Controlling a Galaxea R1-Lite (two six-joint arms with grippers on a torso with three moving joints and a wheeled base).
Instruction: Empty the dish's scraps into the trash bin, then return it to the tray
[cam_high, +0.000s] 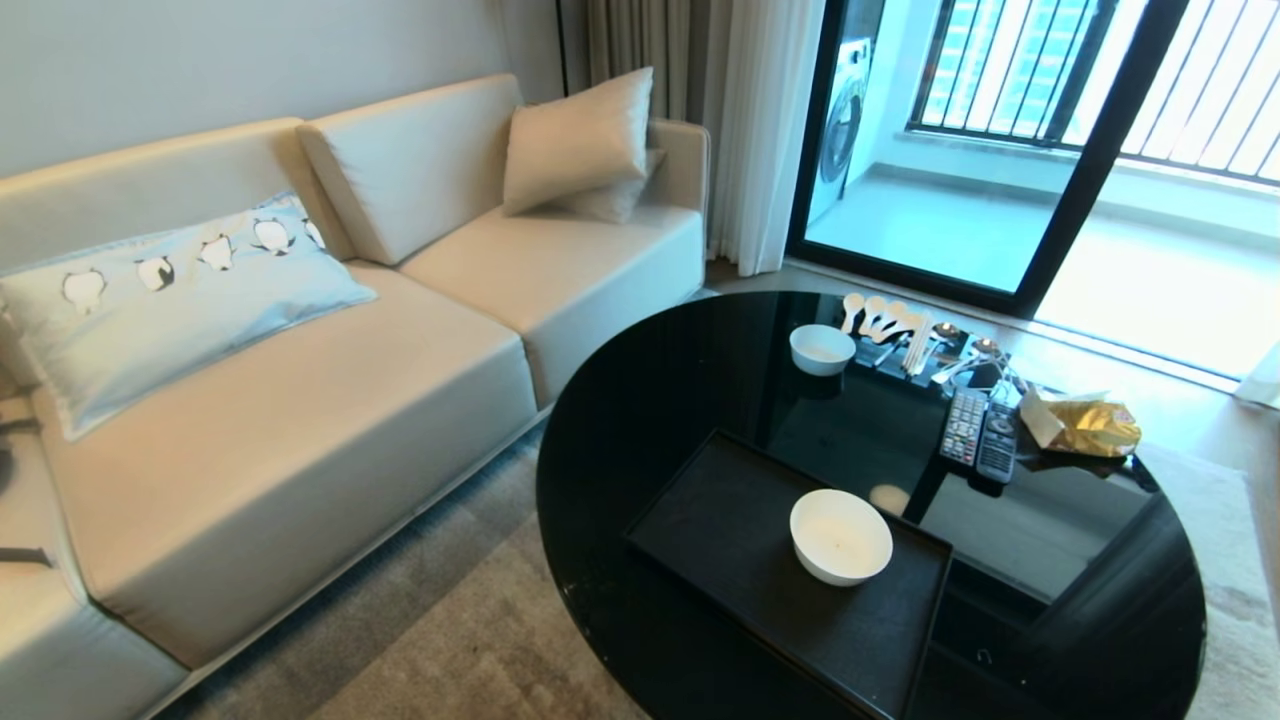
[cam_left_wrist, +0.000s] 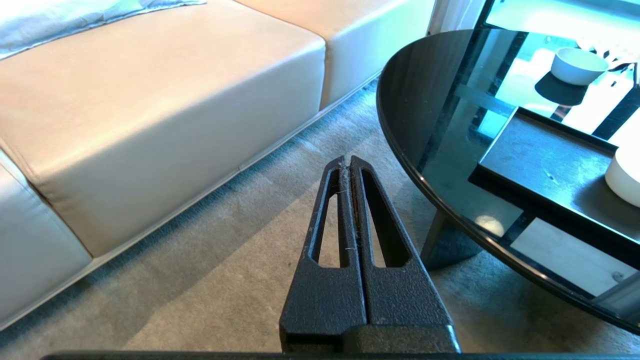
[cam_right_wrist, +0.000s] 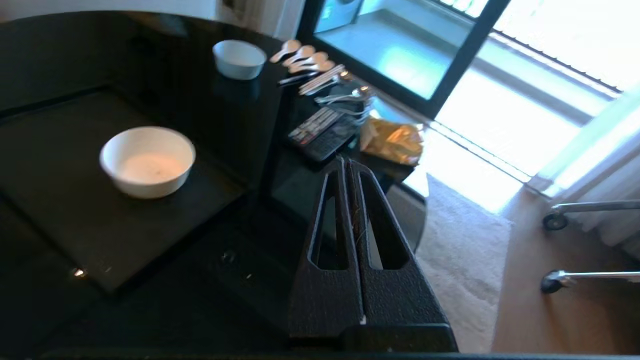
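Observation:
The dish (cam_high: 840, 535), a deep cream-white bowl, stands upright on the matte-black tray (cam_high: 720, 520) at the near side of the round table. Its inside looks bare; no scraps show, and the trash bin is out of view. In the right wrist view the dish (cam_right_wrist: 147, 161) sits on the tray (cam_right_wrist: 60, 210), well apart from my right gripper (cam_right_wrist: 345, 161), which is shut and empty over the table's edge. My left gripper (cam_left_wrist: 346, 160) is shut and empty above the carpet beside the table, with the tray (cam_left_wrist: 540, 155) and dish (cam_left_wrist: 625, 175) off to one side. Neither arm shows in the head view.
On the black glass table (cam_high: 620, 420) a smaller white bowl (cam_high: 822, 348) stands at the far side, with spoons (cam_high: 880, 318), two remotes (cam_high: 980, 432) and a gold snack bag (cam_high: 1090, 425). A beige sofa (cam_high: 300, 400) runs along the left. Chair casters (cam_right_wrist: 552, 220) stand on the floor.

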